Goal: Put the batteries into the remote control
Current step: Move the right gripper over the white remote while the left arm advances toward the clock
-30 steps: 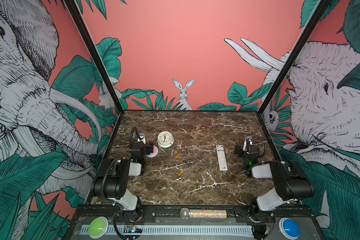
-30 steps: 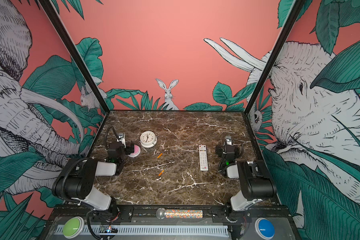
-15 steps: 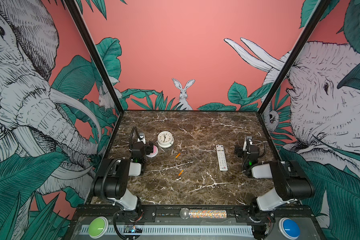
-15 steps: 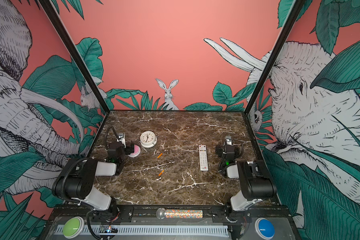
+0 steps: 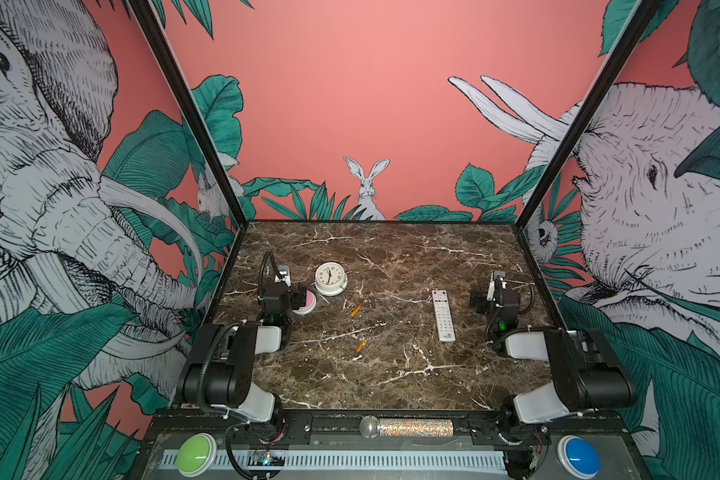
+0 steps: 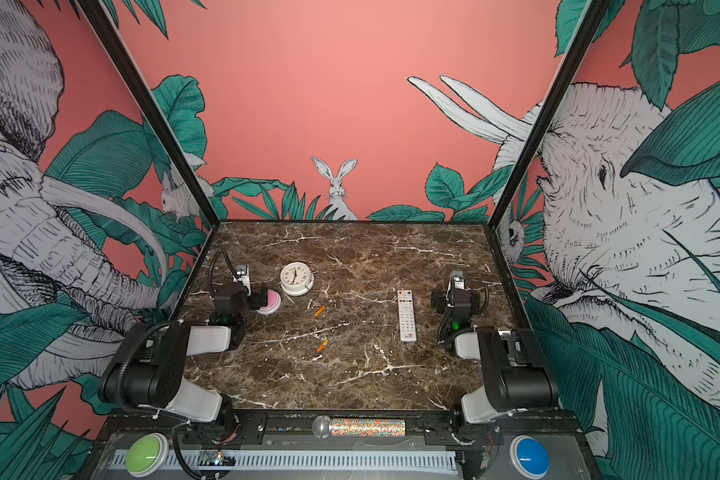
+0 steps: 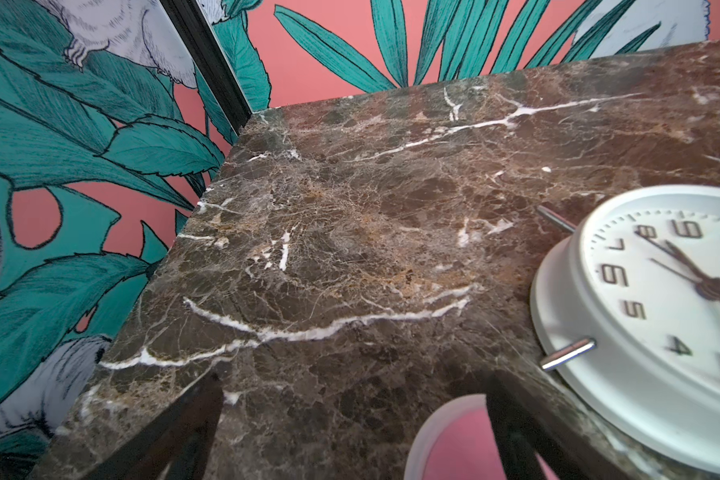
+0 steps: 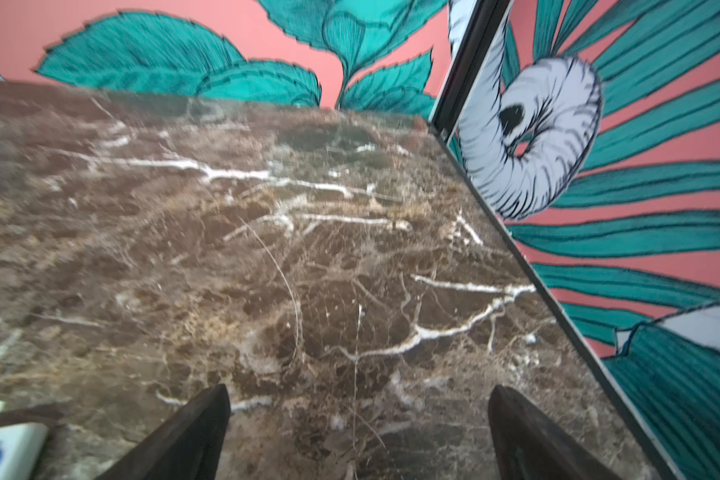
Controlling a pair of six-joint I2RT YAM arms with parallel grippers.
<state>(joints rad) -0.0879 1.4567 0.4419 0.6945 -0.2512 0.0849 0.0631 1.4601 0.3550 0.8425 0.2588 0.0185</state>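
Two batteries [image 5: 356,311] lie loose near the middle of the marble table [image 5: 391,257], apart from each other, the nearer battery [image 5: 361,345] toward the front edge. To their right, well apart, the remote control [image 5: 443,316] lies buttons up. The right gripper [image 8: 358,390] sits beside the remote control, jaws spread and empty. The left gripper [image 7: 352,382], also spread and empty, is by a pink dish [image 5: 307,301] next to a white clock [image 5: 330,277].
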